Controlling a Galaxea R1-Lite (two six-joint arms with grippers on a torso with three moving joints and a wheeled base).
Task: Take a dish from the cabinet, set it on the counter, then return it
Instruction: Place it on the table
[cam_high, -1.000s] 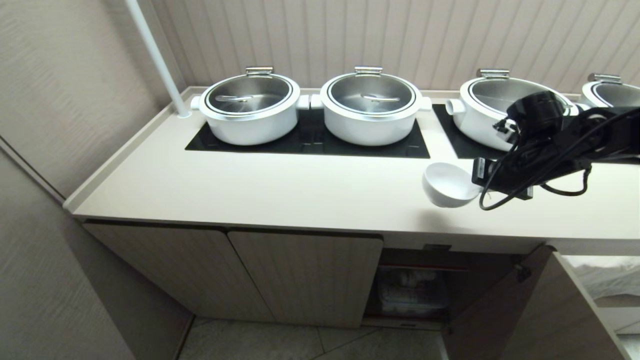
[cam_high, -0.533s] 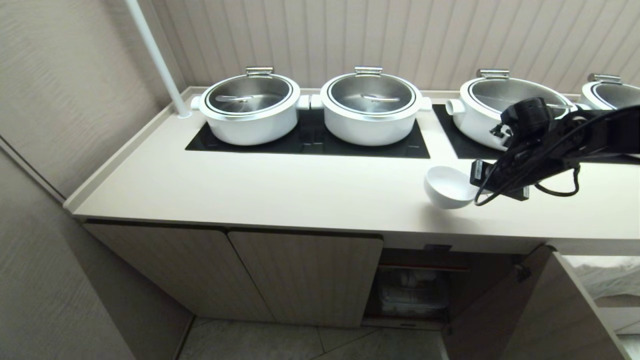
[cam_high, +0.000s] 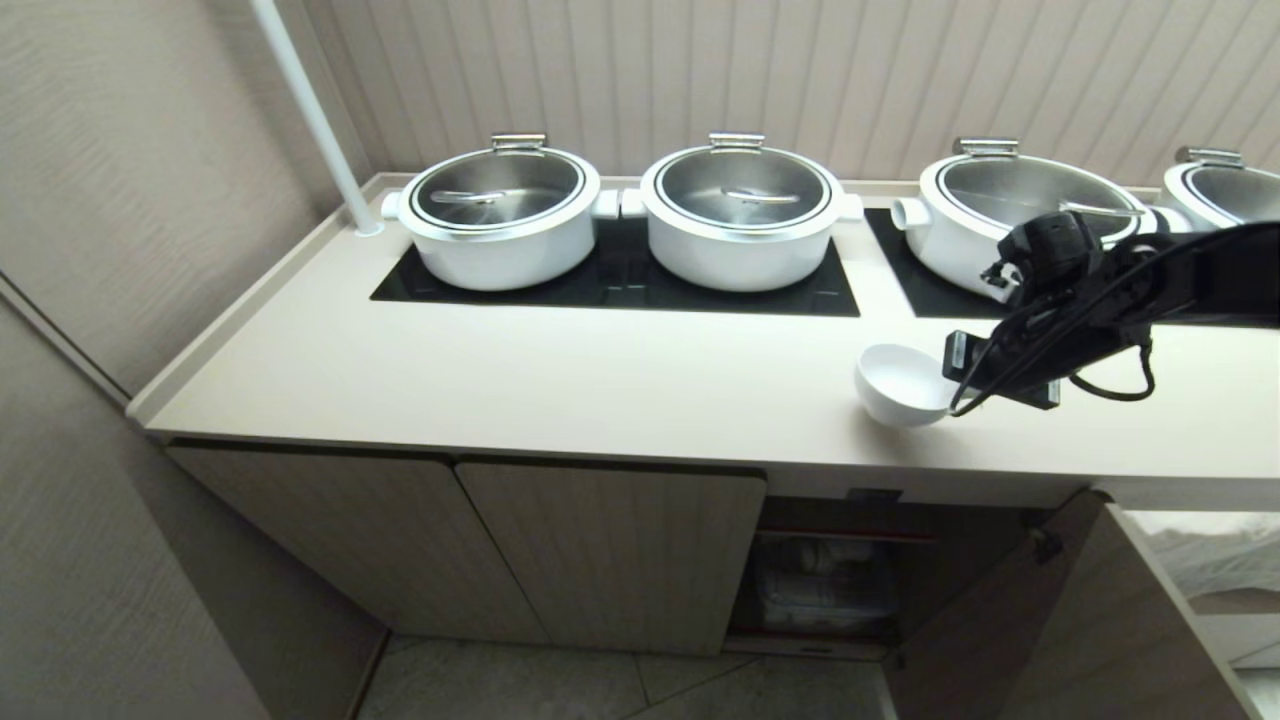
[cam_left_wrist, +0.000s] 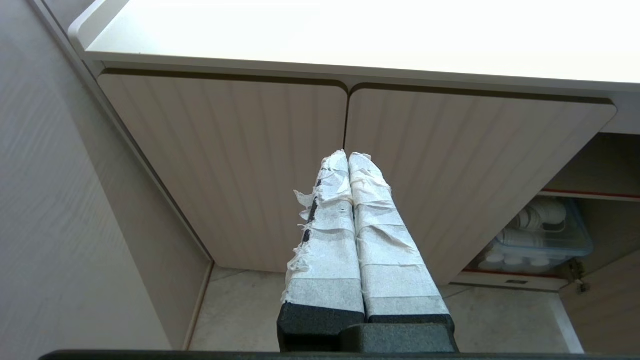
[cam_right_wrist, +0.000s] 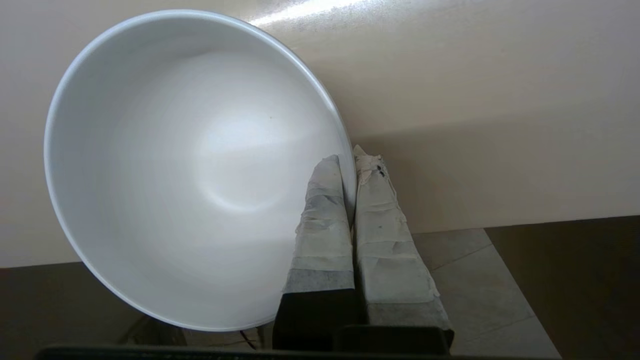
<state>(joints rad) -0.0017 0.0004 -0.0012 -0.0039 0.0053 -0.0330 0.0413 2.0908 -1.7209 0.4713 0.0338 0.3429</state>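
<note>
Beige counter (cam_high: 560, 380), right gripper (cam_right_wrist: 350, 160) pinching white dish (cam_high: 895, 385) rim

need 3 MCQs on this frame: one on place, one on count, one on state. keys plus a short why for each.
1. Where is the dish?
A. On a cabinet shelf
B. Over the counter near its front edge, in front of the third pot
C. On the black cooktop panel between the first two pots

2. How many white pots with steel lids show in the head view?
A. Two
B. Three
C. Four

3. How does the right gripper stand?
A. Shut on the dish's rim, one finger inside and one outside
B. Open above the dish
C. Shut on nothing

Answers:
1 B: the head view shows the dish over the beige worktop by the third pot, off the glass.
2 C: two pots on the left panel, one at right, a fourth cut by the right edge.
3 A: the right wrist view shows the taped fingers pinching the rim.
</note>
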